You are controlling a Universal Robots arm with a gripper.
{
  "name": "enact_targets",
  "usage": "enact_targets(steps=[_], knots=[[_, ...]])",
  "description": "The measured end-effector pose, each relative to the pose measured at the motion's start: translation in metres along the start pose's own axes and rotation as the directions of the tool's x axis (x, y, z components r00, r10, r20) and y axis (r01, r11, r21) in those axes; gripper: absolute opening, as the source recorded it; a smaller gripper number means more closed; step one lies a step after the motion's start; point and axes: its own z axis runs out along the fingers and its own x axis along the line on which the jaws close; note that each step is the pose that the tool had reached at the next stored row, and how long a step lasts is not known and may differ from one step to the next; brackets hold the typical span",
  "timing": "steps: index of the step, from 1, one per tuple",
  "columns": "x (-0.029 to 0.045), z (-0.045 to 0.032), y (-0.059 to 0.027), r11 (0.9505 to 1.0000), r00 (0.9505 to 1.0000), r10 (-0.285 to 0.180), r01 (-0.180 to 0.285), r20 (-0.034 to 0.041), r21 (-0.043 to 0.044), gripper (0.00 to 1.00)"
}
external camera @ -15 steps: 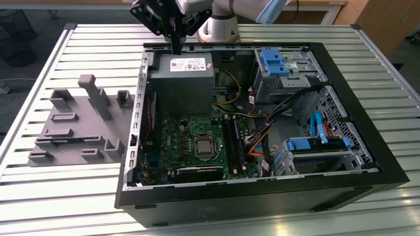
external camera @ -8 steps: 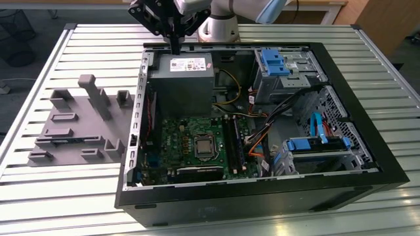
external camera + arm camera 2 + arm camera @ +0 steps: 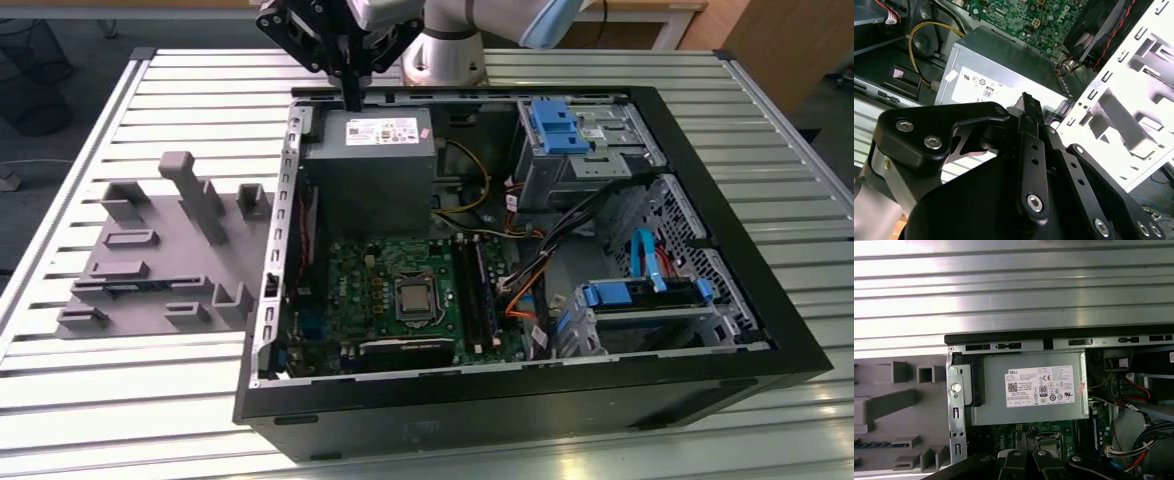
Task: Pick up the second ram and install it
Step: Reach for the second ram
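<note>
Ribbed silver metal tabletop carries open black computer case and grey moulded fixture; black gripper above case, fingers pinched together; grey floor behind.

Slatted metal table under open computer case and grey fixture

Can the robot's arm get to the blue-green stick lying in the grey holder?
Probably yes. The second ram lies in the grey fixture outside the computer case, with nothing over it. The end effector hangs above the case's power supply, and the space between looks open.
</note>
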Motion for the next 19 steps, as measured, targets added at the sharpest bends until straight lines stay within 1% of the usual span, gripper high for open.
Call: enact_targets(steps=[8,19], knots=[[0.0075,-0.0002,-0.0005,1.0000,1.0000,0.000,0.000,0.0000,0.0000,0.11],[0.0202,-0.0005,-0.0015,1.0000,1.0000,0.000,0.000,0.0000,0.0000,0.11]])
